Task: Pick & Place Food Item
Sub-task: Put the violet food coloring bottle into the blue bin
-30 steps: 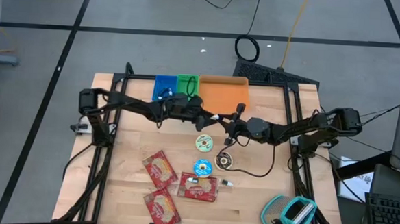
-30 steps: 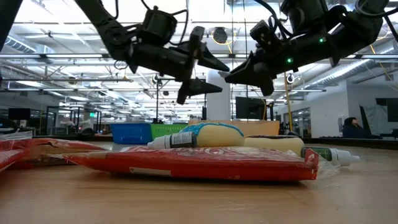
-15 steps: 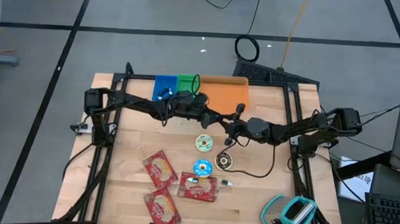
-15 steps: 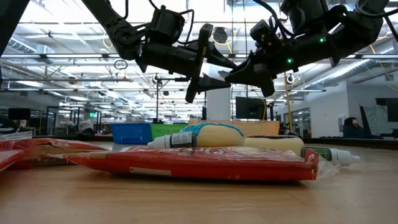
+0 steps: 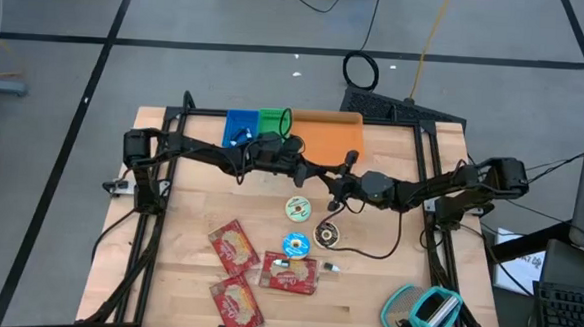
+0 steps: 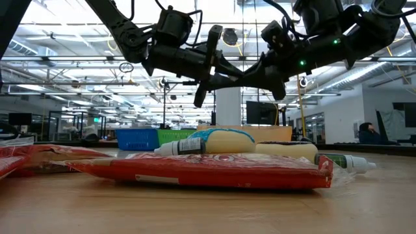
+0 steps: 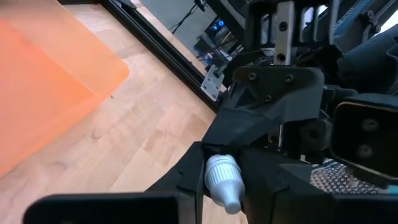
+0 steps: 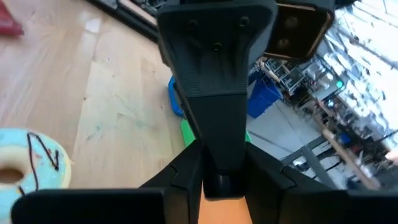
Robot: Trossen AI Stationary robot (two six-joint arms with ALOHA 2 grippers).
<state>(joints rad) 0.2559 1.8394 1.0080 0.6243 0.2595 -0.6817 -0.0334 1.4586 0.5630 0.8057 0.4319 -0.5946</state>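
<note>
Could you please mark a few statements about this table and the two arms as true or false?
1. The left pincer and the right pincer meet tip to tip in the air above the table. True.
2. A white-capped tube sits between the left pincer's fingers. True.
3. The doughnuts lie inside the orange tray. False: they lie on the bare wood, apart from the tray.
4. The red packets are stacked in the blue bin. False: they lie flat on the table, on the side opposite the bins.
5. The blue bin, the green bin and the orange tray stand in one row. True.
</note>
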